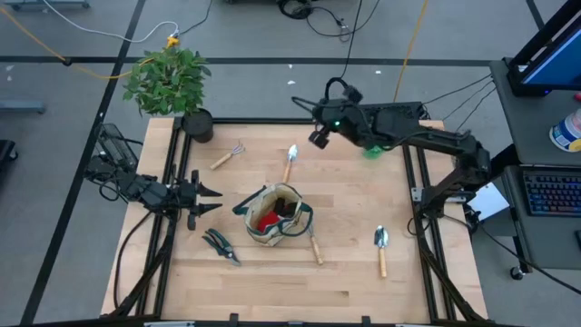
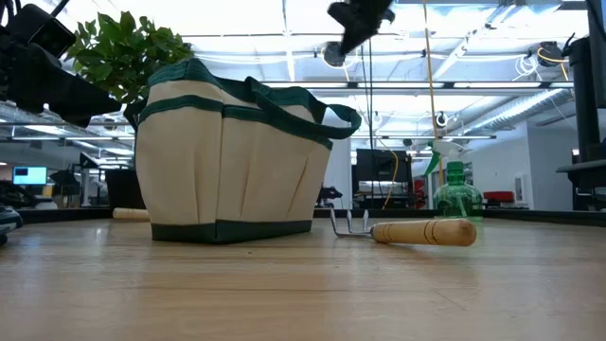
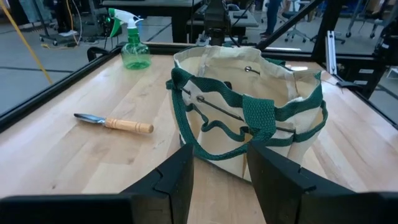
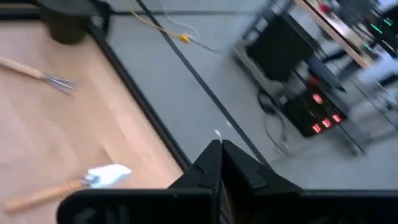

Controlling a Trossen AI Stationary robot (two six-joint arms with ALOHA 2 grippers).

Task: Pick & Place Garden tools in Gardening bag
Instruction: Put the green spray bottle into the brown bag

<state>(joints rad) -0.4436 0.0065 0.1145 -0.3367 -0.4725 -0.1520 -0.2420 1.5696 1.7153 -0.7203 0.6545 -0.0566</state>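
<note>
Hovering above the far edge of the table (image 1: 363, 272), the right gripper (image 1: 318, 138) has its fingers (image 4: 214, 163) pressed fully together with nothing between them; the right wrist view shows them pointing past the table rim toward the floor. The left gripper (image 1: 211, 200) rests at the left side, fingers (image 3: 177, 177) partly spread and empty, aimed at the gardening bag (image 1: 275, 216) just beside it near the table centre. Red gloves (image 1: 267, 221) already lie inside the bag. Outside it remain the rake (image 1: 227, 156) at far left, one trowel (image 1: 290, 161) just near of the right gripper, a second trowel (image 1: 381, 249) at near right, pruning shears (image 1: 221, 245) near the left gripper, a wooden handle (image 1: 315, 247) against the bag's near right side, and the green spray bottle (image 1: 372, 150), mostly hidden under the right arm. The step in hand appears to be selection of the next tool; the closest candidate for the right arm is the far trowel, which calls for spreading the fingers, descending over the handle and closing on it. Only the high view shows the bag contents and full layout. The low view shows the spray bottle (image 2: 455, 194) upright and unobstructed, with the rake (image 2: 407, 230) lying flat before it.
</note>
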